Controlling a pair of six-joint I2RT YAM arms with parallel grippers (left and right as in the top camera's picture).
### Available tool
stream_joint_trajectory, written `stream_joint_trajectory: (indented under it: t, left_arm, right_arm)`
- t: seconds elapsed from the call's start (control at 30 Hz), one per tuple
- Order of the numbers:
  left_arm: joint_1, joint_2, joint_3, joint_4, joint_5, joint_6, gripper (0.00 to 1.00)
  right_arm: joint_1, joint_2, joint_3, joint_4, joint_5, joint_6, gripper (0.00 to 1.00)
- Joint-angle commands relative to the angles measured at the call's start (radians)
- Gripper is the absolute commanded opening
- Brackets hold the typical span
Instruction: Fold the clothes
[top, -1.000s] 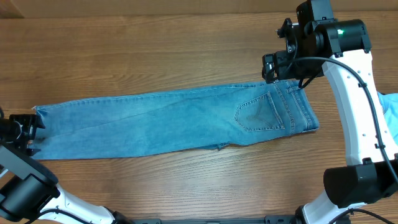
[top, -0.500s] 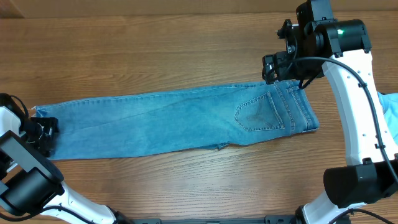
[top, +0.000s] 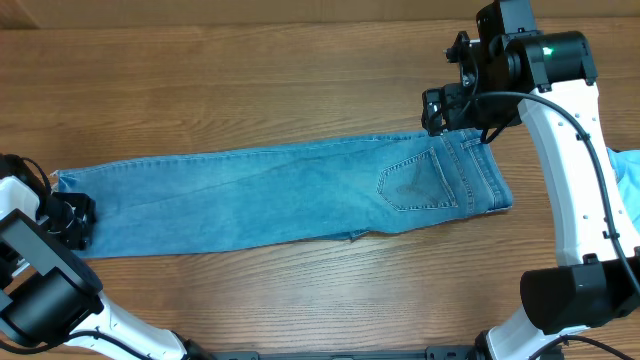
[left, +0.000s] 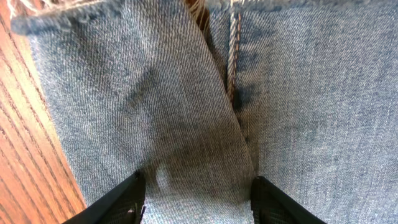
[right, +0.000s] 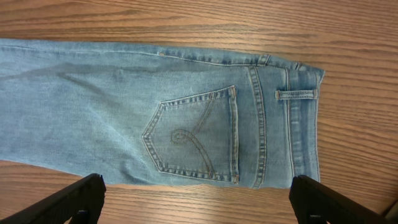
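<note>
The jeans are laid flat along the surface, hems at the left. The left hand is set astride a ridge of hem denim; whether it is pinched cannot be told. The right hand is held spread by the waistband. Step judged: grasping the ends. A secure pinch is required before folding.

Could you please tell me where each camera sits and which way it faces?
Overhead: above the table, looking straight down at the jeans; both arms, left gripper and right gripper, show.
Left wrist: close over the jeans' hem; own fingers at bottom edge.
Right wrist: higher above the waistband, facing down; own fingers in bottom corners.
Shared: overhead and right wrist show the back pocket.
</note>
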Motion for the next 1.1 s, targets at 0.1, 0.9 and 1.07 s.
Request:
stream_joint_trajectory:
  t: [0.1, 0.9, 1.07]
  left_arm:
    - [-0.007, 0.007, -0.012, -0.002, -0.015, 0.001, 0.04]
    - [-0.008, -0.082, 0.276, -0.259, 0.013, -0.007, 0.04]
    - [-0.008, -0.082, 0.276, -0.27, 0.013, -0.003, 0.04]
  right_arm:
    - [-0.001, -0.004, 0.012, 0.005, -0.002, -0.007, 0.99]
    - [-0.001, -0.003, -0.126, 0.042, -0.131, -0.004, 0.83]
    - [-0.001, -0.003, -0.469, 0.278, -0.145, 0.027, 0.38]
